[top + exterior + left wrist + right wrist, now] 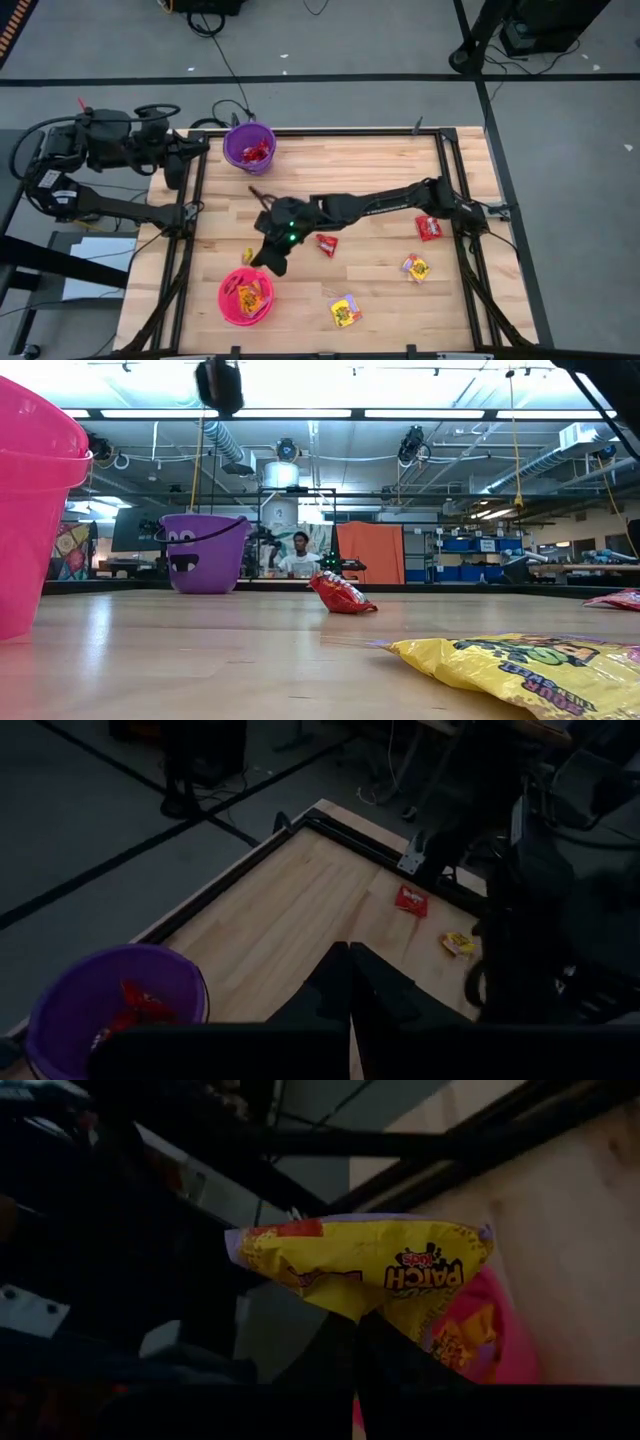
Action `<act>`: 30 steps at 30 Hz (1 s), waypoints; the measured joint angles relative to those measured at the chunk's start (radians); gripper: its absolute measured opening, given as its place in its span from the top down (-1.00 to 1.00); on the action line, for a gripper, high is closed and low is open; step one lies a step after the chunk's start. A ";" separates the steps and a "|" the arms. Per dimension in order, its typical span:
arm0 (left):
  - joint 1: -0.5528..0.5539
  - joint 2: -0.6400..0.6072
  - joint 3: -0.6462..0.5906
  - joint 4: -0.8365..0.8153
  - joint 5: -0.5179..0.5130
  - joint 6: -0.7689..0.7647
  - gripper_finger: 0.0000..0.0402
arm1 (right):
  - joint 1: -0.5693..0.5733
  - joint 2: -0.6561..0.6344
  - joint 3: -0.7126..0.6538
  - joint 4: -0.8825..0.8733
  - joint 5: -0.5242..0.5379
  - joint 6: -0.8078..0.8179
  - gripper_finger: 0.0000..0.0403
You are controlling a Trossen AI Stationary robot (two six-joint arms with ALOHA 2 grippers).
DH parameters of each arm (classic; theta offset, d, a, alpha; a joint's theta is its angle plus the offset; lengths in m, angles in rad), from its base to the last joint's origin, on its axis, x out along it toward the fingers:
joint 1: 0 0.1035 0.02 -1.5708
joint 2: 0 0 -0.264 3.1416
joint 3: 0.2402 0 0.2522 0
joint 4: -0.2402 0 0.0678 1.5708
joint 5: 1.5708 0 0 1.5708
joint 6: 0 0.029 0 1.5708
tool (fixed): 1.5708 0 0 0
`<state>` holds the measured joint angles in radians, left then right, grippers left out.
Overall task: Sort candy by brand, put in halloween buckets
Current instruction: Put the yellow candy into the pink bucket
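Note:
My right gripper (266, 262) is shut on a yellow candy packet (360, 1265) just beyond the far rim of the pink bucket (246, 297), which holds yellow packets. The purple bucket (249, 146) at the far edge holds red packets; it also shows in the left wrist view (110, 1005). Two red packets (327, 244) (429, 228) and two yellow packets (415, 267) (346, 311) lie flat on the table. My left gripper (350, 982) is shut and empty, parked off the table's far left corner beside the purple bucket. My right gripper pinches the yellow packet at the middle of one long edge (362, 1308) between its two fingers. The packet is creased at the fingers and spreads out beyond them. It is lifted clear of the table, just beyond the pink bucket (500, 1335).
A black metal frame (445, 170) rims the wooden table. In the low view a yellow packet (520, 665) lies close in front, a red one (342, 594) at mid table. A person (298, 555) sits in the room beyond. Bare wood lies between the buckets.

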<state>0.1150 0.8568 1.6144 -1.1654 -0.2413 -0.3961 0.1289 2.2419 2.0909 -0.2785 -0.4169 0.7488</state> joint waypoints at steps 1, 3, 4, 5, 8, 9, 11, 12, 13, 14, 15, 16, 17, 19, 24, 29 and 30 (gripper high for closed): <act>0.000 0.001 -0.001 -0.001 0.000 -0.005 0.97 | 0.006 0.008 0.004 0.000 0.004 -0.003 0.96; 0.000 0.002 -0.001 0.000 0.002 -0.014 0.97 | 0.017 0.026 0.007 0.005 0.009 -0.001 0.96; 0.000 0.002 -0.001 -0.001 0.006 -0.016 0.97 | 0.022 0.033 0.008 0.009 0.018 0.002 0.96; 0.000 0.002 -0.001 -0.001 0.008 -0.017 0.97 | 0.028 0.036 0.008 0.002 0.025 0.003 0.96; 0.000 0.001 -0.001 -0.008 0.016 0.001 0.97 | 0.045 0.058 0.009 0.027 0.030 -0.017 0.96; 0.000 0.001 -0.001 -0.010 0.019 0.014 0.97 | 0.050 0.063 0.007 0.032 0.030 -0.024 0.96; 0.000 0.000 -0.001 -0.015 0.032 0.029 0.97 | 0.060 0.077 0.008 0.098 0.041 -0.011 0.96; 0.000 0.000 -0.001 -0.017 0.042 0.032 0.97 | 0.063 0.081 0.008 0.119 0.046 0.004 0.96; 0.000 0.000 -0.001 -0.020 0.056 0.040 0.97 | 0.066 0.081 0.008 0.140 0.049 0.011 0.96; 0.000 0.000 -0.001 -0.021 0.072 0.048 0.97 | 0.068 0.081 0.008 0.153 0.054 0.014 0.96; 0.000 0.000 -0.001 -0.024 0.087 0.049 0.97 | 0.070 0.081 0.008 0.156 0.060 0.013 0.96; 0.000 0.000 -0.001 -0.030 0.098 0.050 0.97 | 0.070 0.081 0.008 0.163 0.062 0.010 0.96; 0.000 0.000 -0.001 -0.036 0.106 0.050 0.97 | 0.070 0.081 0.008 0.171 0.056 0.012 0.96; 0.000 0.000 -0.001 -0.045 0.106 0.051 0.97 | 0.069 0.081 0.008 0.197 0.019 0.040 0.96; 0.000 -0.001 -0.001 -0.047 0.131 0.051 0.97 | 0.070 0.080 0.009 0.219 -0.024 0.065 0.96; 0.000 -0.001 -0.001 -0.047 0.154 0.051 0.97 | 0.070 0.081 0.007 0.212 0.002 0.058 0.96; 0.000 -0.001 -0.001 -0.046 0.157 0.051 0.97 | 0.070 0.081 0.007 0.213 0.015 0.049 0.96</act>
<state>0.1150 0.8555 1.6138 -1.2118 -0.0842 -0.3450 0.1989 2.3226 2.0983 -0.0652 -0.4021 0.7976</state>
